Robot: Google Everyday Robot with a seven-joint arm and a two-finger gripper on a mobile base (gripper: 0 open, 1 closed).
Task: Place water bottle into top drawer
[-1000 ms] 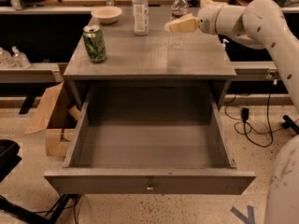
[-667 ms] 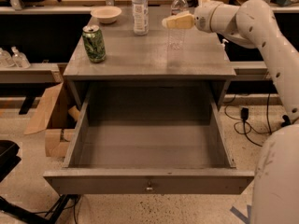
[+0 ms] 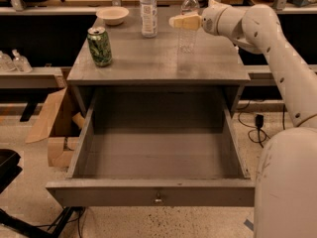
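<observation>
The water bottle [image 3: 188, 33], small, clear and white-capped, stands upright on the grey cabinet top, right of centre. My gripper [image 3: 185, 22] reaches in from the right at the height of the bottle's shoulder and overlaps it in the camera view. I cannot tell whether it touches the bottle. The top drawer [image 3: 158, 155] is pulled fully open below the cabinet top. Its inside is bare, and its flat front panel carries a small metal pull [image 3: 158, 198] at the centre.
A taller white-labelled bottle [image 3: 147, 6], a pale bowl [image 3: 112, 15] and a green can [image 3: 100, 46] stand on the cabinet top. A cardboard box [image 3: 54, 128] sits on the floor at left. My arm and base [image 3: 287, 133] fill the right side.
My gripper has moved left along the back of the cabinet top, staying in front of the water bottle's upper part. The bottle has not moved.
</observation>
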